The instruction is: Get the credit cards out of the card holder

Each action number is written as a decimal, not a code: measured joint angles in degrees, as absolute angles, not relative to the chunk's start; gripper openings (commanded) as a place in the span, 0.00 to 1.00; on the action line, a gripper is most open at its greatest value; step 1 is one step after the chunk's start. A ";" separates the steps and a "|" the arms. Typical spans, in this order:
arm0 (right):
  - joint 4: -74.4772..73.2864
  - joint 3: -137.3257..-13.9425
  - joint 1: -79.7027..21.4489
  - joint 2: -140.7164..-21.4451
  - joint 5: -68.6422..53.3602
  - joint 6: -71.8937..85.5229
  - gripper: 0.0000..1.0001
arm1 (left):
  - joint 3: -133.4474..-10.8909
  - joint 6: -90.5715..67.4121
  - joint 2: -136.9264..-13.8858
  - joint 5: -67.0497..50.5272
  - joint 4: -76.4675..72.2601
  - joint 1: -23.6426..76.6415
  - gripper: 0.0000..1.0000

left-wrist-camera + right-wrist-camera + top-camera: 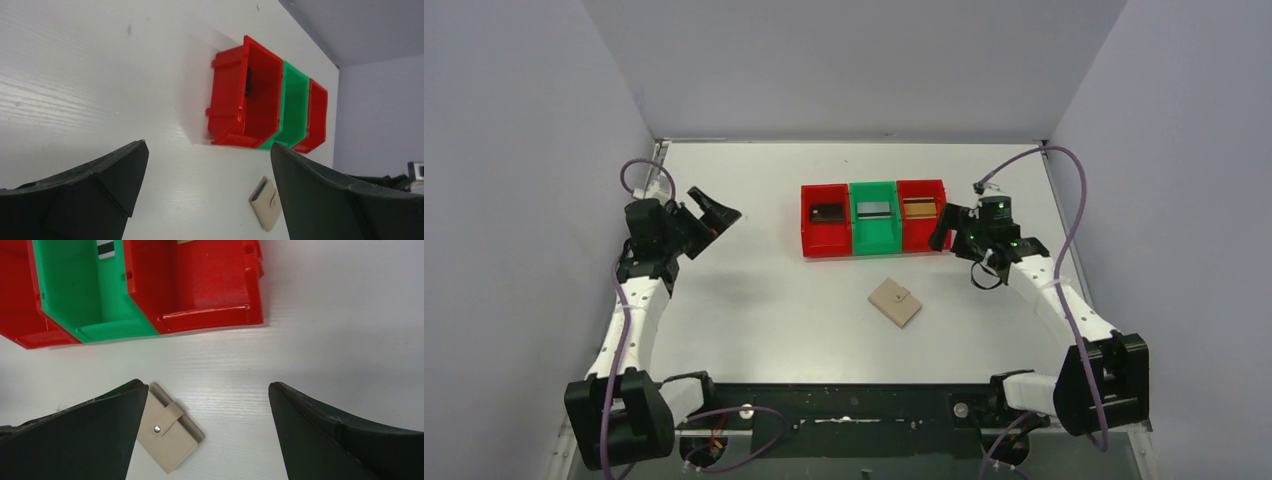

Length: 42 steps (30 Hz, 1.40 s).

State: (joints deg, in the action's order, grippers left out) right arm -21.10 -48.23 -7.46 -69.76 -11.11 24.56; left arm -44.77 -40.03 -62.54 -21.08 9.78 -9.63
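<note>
On the table (744,320), past its middle, left bin (826,238), middle bin (874,236) and right bin (920,234) stood touching in one row; credit cards (875,209) lay one in each bin; card holder (895,302) lay flat before the row, apart from it, in front of the middle and right bins.

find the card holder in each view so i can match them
top external: card holder at centre, just below the green bin
left wrist: card holder at bottom, right of centre
right wrist: card holder at bottom, left of centre
shared landmark: green bin, in all three
</note>
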 measured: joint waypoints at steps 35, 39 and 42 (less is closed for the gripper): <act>-21.02 -73.87 -44.56 -109.16 15.03 44.14 0.92 | -42.96 -38.57 -47.70 11.35 20.47 7.84 0.97; -21.71 -77.73 -43.97 -112.49 15.38 44.14 0.92 | -42.57 -38.57 -48.73 11.40 20.93 7.84 0.98; -22.41 -81.56 -43.79 -114.98 15.68 44.03 0.92 | -42.57 -38.54 -49.80 11.29 21.02 7.81 0.97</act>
